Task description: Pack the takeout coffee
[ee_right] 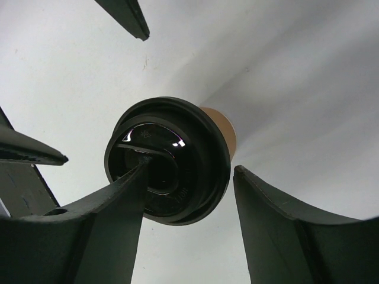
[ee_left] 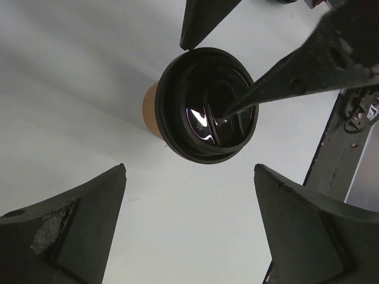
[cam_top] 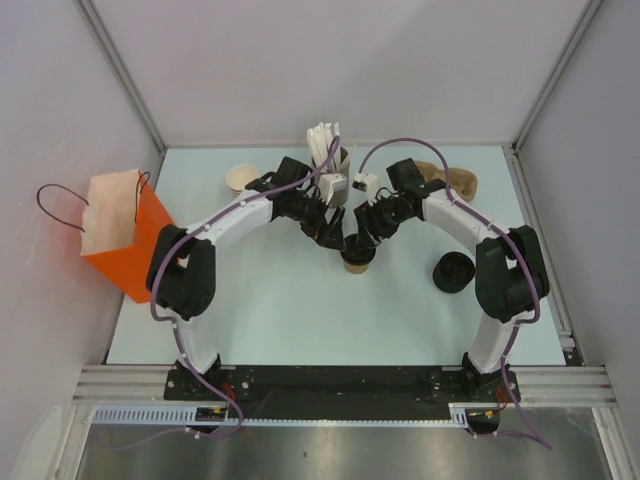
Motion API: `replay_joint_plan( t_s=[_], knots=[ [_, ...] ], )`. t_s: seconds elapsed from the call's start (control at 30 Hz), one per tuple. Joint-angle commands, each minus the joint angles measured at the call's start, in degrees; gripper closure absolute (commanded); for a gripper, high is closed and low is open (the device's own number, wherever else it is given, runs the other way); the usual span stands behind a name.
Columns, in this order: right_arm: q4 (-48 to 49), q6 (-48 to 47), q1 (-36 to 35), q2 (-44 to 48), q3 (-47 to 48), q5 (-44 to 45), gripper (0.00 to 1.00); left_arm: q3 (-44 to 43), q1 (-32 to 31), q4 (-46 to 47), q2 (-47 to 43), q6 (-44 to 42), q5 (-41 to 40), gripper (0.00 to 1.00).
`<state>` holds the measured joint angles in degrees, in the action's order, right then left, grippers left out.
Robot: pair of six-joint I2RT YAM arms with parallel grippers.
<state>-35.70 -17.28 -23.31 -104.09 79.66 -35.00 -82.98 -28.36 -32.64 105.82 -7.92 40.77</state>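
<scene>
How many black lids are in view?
2. One lid caps the brown cup at centre; the loose lid lies beside the right arm, possibly a stack hiding more.

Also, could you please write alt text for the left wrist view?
A tan paper cup capped with a black lid stands on a white table, the right pincer holding one fingertip over the lid's middle. The open left pincer hovers above.

The small tapered tan-brown paper cup [ee_left: 151, 112] looks matt and smooth. Its round black plastic lid [ee_left: 189, 127] is glossy, with light glinting off the recessed top. The left gripper [ee_left: 189, 171] has dull black fingers [ee_left: 65, 231], one scuffed grey and rough. The pale tabletop [ee_left: 59, 89] is smooth, with a faint sheen.
</scene>
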Motion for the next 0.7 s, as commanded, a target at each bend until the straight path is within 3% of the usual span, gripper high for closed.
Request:
replay_joint_plan(
  t_s=[0.0,0.23,0.5,0.67],
  knots=[
    [-1.65,-1.27,-0.16,2.49,0.14,-0.15,0.35,-2.71,0.06,1.97,0.44,1.42,2.91,0.06],
    [-3.49,-1.09,0.19,3.37,4.10,-2.00,0.33,-3.68,0.06,4.69,1.14,3.44,2.03,0.05],
    [-9.37,-1.44,6.78,4.77,10.78,-8.58,0.32,-5.52,-0.12,6.54,4.04,6.51,2.03,0.04],
    [-9.82,-6.52,4.51,9.95,7.71,-2.28,0.32,-4.91,-0.03,7.24,1.59,6.78,0.10,0.01]
  ],
)
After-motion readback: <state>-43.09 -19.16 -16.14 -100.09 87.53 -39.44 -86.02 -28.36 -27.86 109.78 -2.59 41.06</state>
